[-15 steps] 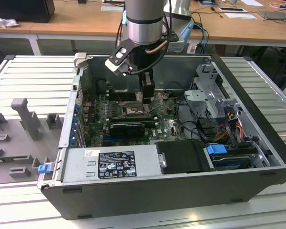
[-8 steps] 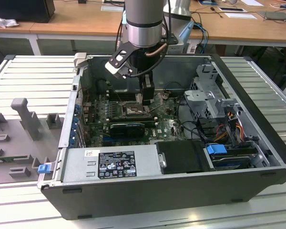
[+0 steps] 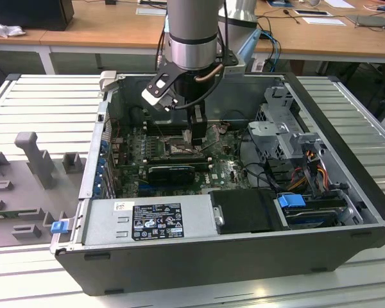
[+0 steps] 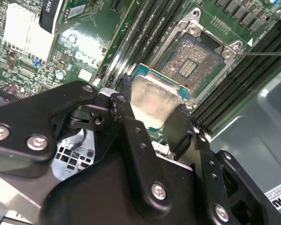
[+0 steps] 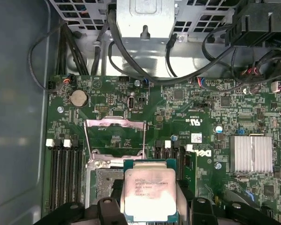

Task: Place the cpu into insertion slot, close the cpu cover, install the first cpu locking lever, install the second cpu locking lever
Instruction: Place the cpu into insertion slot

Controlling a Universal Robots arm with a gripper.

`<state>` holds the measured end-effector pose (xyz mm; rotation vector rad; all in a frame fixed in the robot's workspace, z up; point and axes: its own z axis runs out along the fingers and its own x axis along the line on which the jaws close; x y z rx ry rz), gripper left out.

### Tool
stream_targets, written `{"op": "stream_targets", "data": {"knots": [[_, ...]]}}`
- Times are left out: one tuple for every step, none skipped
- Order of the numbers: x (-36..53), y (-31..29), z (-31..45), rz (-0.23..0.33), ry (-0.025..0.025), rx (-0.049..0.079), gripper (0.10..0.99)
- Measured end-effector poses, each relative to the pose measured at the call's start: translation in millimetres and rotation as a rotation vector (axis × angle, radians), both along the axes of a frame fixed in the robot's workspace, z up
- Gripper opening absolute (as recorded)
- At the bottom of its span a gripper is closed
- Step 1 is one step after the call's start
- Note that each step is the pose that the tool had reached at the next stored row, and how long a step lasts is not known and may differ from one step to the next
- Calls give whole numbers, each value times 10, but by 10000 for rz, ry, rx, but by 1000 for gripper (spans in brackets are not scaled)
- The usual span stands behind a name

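Observation:
My gripper (image 4: 152, 112) is shut on the cpu (image 4: 154, 99), a flat square chip with a pale silver face, its edges pinched between the two black fingers (image 4: 127, 117). In the first wrist view the cpu (image 5: 149, 190) hangs just above the motherboard, partly over one side of the insertion slot (image 5: 103, 180). The insertion slot (image 4: 196, 58) lies open, its dark contact field bare. The cpu cover (image 5: 114, 124) stands flipped up off the slot. In the exterior view the gripper (image 3: 194, 133) reaches down into the open computer case, right above the slot (image 3: 179, 149).
Memory slots (image 5: 65, 173) run beside the socket. A silver finned heatsink (image 5: 251, 154) sits on the board, with black cables (image 5: 131, 65) at its edge. A long black heatsink block (image 3: 172, 172), the drive cage (image 3: 282, 128) and the power supply (image 3: 147, 218) crowd the case.

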<state>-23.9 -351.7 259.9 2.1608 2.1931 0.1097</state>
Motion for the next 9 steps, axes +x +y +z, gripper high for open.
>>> {"op": "stream_targets", "data": {"knots": [[-11,13,-21,0,0,-5,525],[-25,23,-33,5,0,7,525],[-31,47,-50,7,-1,10,525],[-35,60,-60,8,-1,12,525],[-38,69,-68,8,0,13,525],[-46,87,-86,7,-1,19,525],[-52,101,-103,8,-1,23,525],[-55,107,-119,9,-2,30,525],[-59,114,-136,10,-1,35,525]]}}
